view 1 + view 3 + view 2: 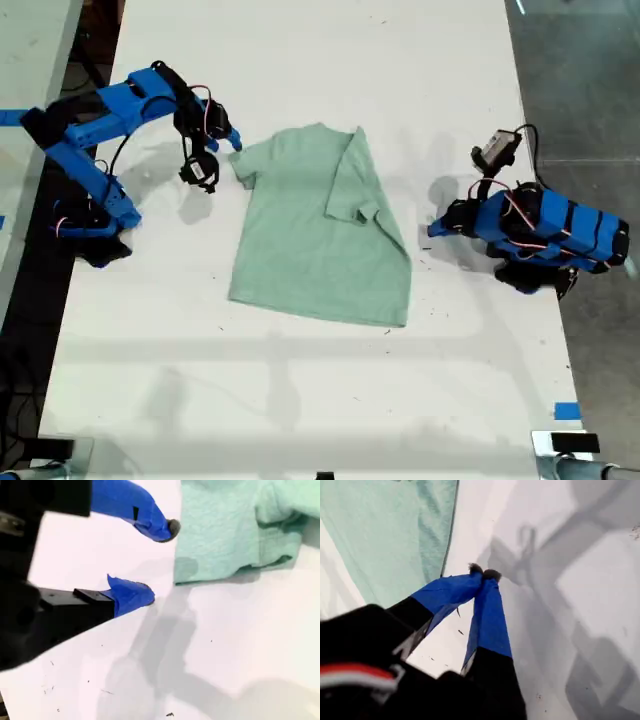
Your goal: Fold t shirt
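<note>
The t shirt [318, 232] lies flat mid-counter [300, 60], between the two arms. The sleeve side toward the exterior view's right is already folded over the body; the sleeve toward that view's left is still out.

My second gripper [157, 562] sits just beside that open sleeve's edge, fingers [131, 596] spread, nothing between them, cloth not yet inside the gap. It's the arm at the exterior view's left.

My first gripper [484, 573] hangs over bare counter near the shirt's other edge, fingers [489, 615] pressed together, empty. It's the arm at the exterior view's right, tucked back.

Risks as I judge them:
- Spread fingers close short of the sleeve, pinching air or one thin layer that slips out mid-lift.
- Coming in too low could push the cloth ahead and bunch it.
- Dragging the sleeve could tug the whole shirt and undo the folded side, since nothing pins it.
</note>
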{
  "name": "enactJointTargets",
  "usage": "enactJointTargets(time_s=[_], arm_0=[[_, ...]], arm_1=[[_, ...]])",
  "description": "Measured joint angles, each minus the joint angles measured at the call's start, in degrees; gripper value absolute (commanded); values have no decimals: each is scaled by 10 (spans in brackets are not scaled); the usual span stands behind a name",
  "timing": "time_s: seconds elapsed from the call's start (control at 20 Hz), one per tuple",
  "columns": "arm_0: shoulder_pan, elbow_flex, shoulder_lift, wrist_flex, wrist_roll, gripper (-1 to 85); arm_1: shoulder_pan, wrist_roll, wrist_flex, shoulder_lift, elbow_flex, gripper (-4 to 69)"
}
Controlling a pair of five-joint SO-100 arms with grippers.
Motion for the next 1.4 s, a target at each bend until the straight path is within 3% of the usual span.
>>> enactJointTargets(time_s=[0.25, 0.45, 0.5, 0.8, 1.05, 1.2, 1.4], arm_0=[[2, -59, -103, -12, -3, 148], [14, -106, -175, -12, -3, 32], [19, -125, -192, -6, -4, 0], [33, -217, -234, 83, -27, 0], [148, -464, -245, 233, -87, -1], [210, -536, -251, 252, -124, -1], [280, -562, -254, 207, -177, -1]], arm_1=[[0, 0, 0, 0, 0, -2], [0, 0, 0, 0, 0, -2], [0, 0, 0, 0, 0, -2], [0, 0, 0, 0, 0, -2], [0, 0, 0, 0, 0, -2], [0, 0, 0, 0, 0, -2], [0, 0, 0, 0, 0, -2]])
